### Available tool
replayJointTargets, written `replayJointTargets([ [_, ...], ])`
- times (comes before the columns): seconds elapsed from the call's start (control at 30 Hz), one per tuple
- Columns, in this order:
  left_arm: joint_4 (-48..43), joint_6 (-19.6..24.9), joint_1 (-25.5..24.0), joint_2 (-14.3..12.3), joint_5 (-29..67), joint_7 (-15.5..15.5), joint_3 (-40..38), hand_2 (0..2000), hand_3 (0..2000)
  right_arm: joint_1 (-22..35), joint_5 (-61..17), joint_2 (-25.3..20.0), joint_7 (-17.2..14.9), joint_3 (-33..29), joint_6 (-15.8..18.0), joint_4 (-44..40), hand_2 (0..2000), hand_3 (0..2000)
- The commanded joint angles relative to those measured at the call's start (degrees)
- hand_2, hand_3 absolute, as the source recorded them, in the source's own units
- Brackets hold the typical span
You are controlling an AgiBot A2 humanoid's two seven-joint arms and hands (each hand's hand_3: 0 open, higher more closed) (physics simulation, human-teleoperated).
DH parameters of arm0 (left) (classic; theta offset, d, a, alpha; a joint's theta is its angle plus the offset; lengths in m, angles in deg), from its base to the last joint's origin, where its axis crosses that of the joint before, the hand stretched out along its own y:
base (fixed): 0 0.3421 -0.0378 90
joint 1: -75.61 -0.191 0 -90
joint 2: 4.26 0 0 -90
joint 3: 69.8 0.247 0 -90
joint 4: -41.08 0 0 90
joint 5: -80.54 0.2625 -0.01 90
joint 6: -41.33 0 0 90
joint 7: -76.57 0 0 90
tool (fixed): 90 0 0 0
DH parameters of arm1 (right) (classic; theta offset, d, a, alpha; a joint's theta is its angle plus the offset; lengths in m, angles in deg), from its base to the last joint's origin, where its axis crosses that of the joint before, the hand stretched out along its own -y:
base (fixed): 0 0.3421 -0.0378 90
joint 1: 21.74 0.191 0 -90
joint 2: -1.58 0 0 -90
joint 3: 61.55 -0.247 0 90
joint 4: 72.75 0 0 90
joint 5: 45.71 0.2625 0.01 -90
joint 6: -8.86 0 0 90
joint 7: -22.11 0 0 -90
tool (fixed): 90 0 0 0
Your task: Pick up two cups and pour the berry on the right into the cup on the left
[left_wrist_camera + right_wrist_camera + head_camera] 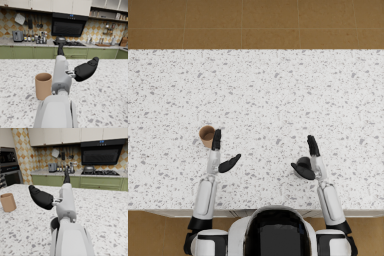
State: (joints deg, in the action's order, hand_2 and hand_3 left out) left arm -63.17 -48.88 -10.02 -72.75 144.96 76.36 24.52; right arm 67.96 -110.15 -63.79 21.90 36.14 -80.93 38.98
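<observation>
A tan cup [206,136] [43,85] [7,202] stands upright on the speckled counter [278,90]. My left hand [220,152] [83,70] is open just to its right, fingers stretched out alongside the rim and thumb spread away from it; it does not grip the cup. A dark cup [304,161] [53,224] sits by my right hand [310,160] [41,198], on the thumb side and mostly hidden under the forearm. That hand is open too, holding nothing. No berry shows in any view.
The counter's front edge [253,211] runs under my arms, its far edge [253,50] at the top. Beyond the counter are green cabinets [27,52], a stove with a pot [89,169] and a toaster [17,36].
</observation>
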Motion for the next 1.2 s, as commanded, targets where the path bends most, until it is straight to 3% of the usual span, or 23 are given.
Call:
replayJointTargets([
  [0.03,-0.26,0.06,-1.9,0.13,1.8,0.06,-5.99,0,0,-5.16,-1.8,1.9,0.06,-3.51,-0.06,3.52,0,0],
  [0.27,0.45,0.19,-4.95,-0.72,13.92,0.19,-11.4,0,0,-11.89,-13.96,2.93,0.19,-6.75,-0.19,5.61,0,0],
  [0.5,8.78,0.21,-3.26,-1.35,16.89,0.2,-12.8,0,0,-14.58,-16.94,2.69,0.21,-6.7,-0.2,5.25,0,0],
  [1.07,26.66,0.21,4.29,-3.74,17.2,0.21,-8.62,0,0,-10.4,-17.25,-0.79,0.21,-2.63,-0.15,-16.49,0,0],
  [1.2,30.08,0.21,6.48,-4.4,17.2,0.21,-7.66,0,0,-9.75,-17.22,-1.57,0.5,-2.38,1.85,-18.68,0,0],
])
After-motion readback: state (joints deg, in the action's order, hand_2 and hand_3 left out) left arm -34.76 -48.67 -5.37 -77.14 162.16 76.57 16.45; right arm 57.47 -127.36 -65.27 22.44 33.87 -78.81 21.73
